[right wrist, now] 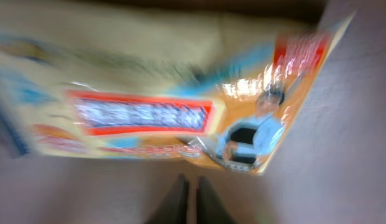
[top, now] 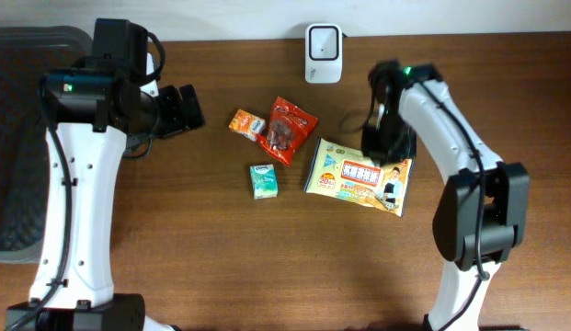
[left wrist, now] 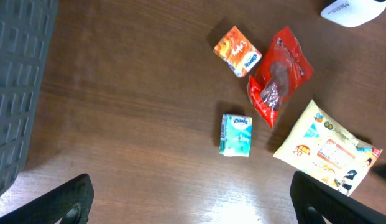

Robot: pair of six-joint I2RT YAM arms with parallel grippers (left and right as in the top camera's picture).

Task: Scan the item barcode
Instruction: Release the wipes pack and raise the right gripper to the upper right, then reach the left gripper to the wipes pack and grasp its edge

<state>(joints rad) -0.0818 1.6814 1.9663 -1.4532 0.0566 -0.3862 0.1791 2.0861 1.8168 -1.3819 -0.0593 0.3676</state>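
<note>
Four packs lie near the middle of the tabletop (top: pixel 175 248). The yellow wipes pack (top: pixel 359 176), closest to the right edge, lies flat with its printed face up and no barcode showing. The right gripper (top: pixel 388 138) hangs over its far right corner, jaws parted by a thin slit and holding nothing. The left gripper (top: pixel 188 108) hovers toward the left edge, jaws wide open and empty. Release seems to be the step in hand. The right jaws likely move away from the pack next, leaving it where it lies. Bare wood lies between the pack and the white scanner at the far edge, though a red snack bag (top: pixel 287 129) sits just beside the pack's left side.
</note>
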